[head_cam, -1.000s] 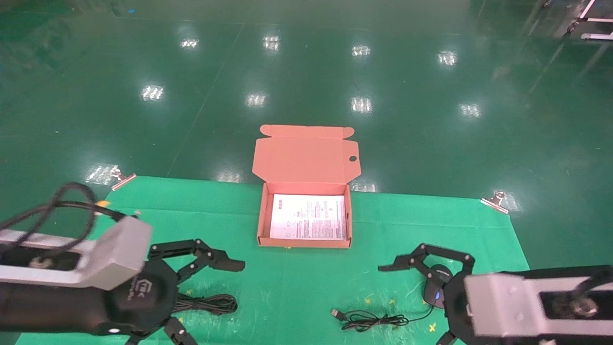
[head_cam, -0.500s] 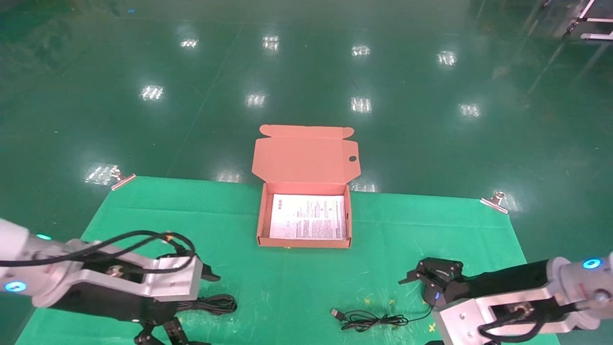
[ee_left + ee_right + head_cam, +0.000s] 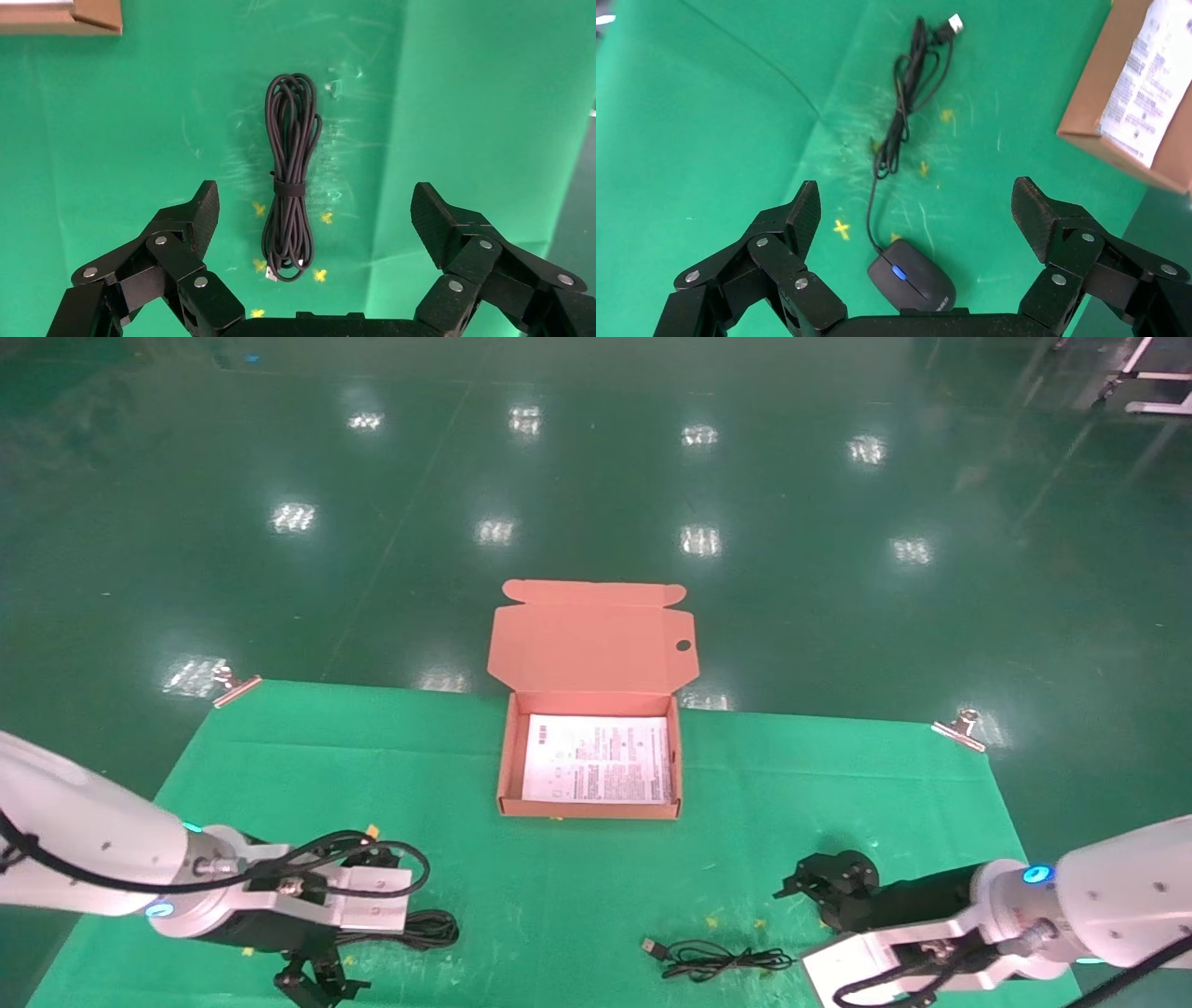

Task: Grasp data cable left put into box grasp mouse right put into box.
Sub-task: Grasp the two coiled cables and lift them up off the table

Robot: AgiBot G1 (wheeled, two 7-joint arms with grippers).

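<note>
Left of the box (image 3: 589,761), the left hand (image 3: 313,210) gapes wide above the data cable (image 3: 289,180); the right hand (image 3: 916,207) gapes wide over the mouse (image 3: 912,275).

The box (image 3: 589,658) is showing matt salmon cardboard, with a white printed paper sheet (image 3: 598,758) lying inside. Creased, scuffed green cloth (image 3: 559,887) is covering the bench. The floor (image 3: 596,477) is gleaming glossy green. The mouse (image 3: 912,276) is looking like smooth black plastic.
</note>
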